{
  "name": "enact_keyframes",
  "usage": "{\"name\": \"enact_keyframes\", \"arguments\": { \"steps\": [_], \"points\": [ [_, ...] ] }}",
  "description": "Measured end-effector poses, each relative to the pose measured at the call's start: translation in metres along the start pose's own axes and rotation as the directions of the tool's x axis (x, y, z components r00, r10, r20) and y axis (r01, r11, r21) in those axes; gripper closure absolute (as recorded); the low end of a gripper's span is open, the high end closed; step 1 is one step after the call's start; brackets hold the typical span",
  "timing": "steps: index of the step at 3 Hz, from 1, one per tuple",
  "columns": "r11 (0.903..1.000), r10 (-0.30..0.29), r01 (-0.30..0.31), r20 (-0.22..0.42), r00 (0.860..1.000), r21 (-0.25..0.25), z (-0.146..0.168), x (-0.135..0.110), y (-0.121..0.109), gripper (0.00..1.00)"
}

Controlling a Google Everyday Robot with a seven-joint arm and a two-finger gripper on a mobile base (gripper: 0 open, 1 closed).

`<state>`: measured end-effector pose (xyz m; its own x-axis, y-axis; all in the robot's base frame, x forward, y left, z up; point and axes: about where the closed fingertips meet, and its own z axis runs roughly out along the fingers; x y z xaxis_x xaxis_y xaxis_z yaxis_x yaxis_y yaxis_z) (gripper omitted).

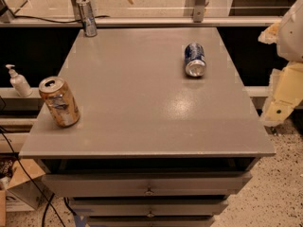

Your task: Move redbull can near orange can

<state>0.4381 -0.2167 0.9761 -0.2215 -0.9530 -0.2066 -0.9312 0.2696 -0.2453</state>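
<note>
A flat grey rectangular cabinet top carries three drink cans, one of each kind, and every place below is given against it.

The redbull can, a slim, tall, shiny silver-grey metal can, stands upright at the top's far left corner, close to the back edge. It is the only can of that narrow shape.

The orange can, a wider orange-copper drink can with pale whitish markings and a silver top with a pull tab, sits at the top's left edge in the near half. It appears to stand upright. It is well apart from the slim can, with bare grey surface between the two.

The third can is a blue can with white marks. It lies on its side in the top's far right part, its silver end turned toward the near edge. It touches neither of the other two.

The gripper, a cream-coloured piece below the white arm, hangs off the top's right edge, out over the floor and not above the surface. It is well apart from all three cans and touches none of them. Whether it is open or closed cannot be told from this view.

Under the top, three grey drawer fronts are stacked. Off its left edge stands one white pump bottle, and lower down by the near left corner sits one brown cardboard box on the floor.
</note>
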Motion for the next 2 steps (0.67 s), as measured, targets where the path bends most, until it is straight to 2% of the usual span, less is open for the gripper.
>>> {"name": "enact_keyframes", "arguments": {
  "steps": [2],
  "points": [
    [0.9999,-0.001,0.000,0.021,1.000,0.013,-0.0008,-0.0028,-0.0022,0.00]
  ]
}}
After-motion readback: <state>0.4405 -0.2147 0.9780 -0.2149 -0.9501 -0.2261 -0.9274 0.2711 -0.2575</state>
